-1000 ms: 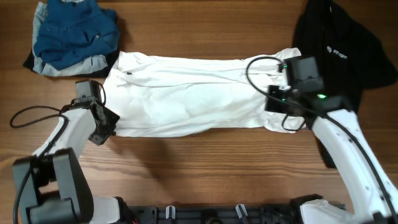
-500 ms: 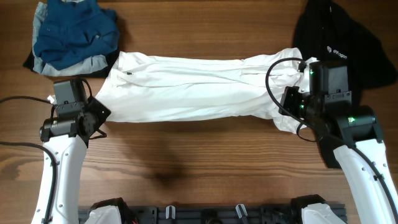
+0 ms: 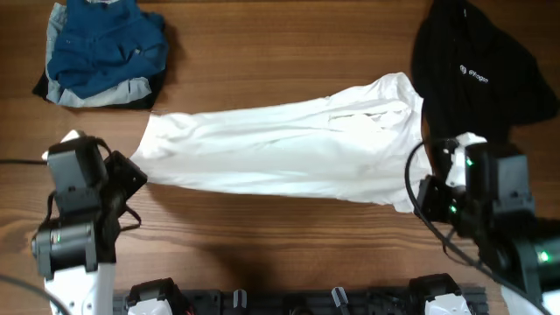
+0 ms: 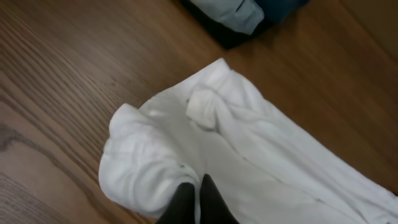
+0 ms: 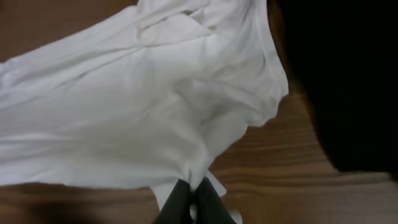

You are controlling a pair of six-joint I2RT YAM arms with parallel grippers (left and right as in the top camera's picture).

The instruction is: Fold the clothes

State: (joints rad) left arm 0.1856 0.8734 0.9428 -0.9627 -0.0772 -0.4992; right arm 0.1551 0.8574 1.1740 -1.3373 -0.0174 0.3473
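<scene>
A white garment (image 3: 280,149) is stretched across the middle of the table in the overhead view. My left gripper (image 3: 133,171) is shut on its bunched left end; the left wrist view shows the black fingers (image 4: 198,186) pinching the white cloth (image 4: 249,155). My right gripper (image 3: 422,199) is shut on the garment's lower right corner; the right wrist view shows the fingers (image 5: 191,190) closed on a fold of the white cloth (image 5: 143,106). The garment hangs taut between the two grippers, slanting from upper right to lower left.
A black garment (image 3: 477,70) with a small white logo lies at the back right, touching the white one. A pile of blue clothes (image 3: 105,48) on a dark item sits at the back left. Bare wood table (image 3: 280,236) runs along the front.
The right arm has pulled back toward the front edge, dragging the white garment forward with it. Its front part has been pulled flatter and its left end has left the blue pile.
</scene>
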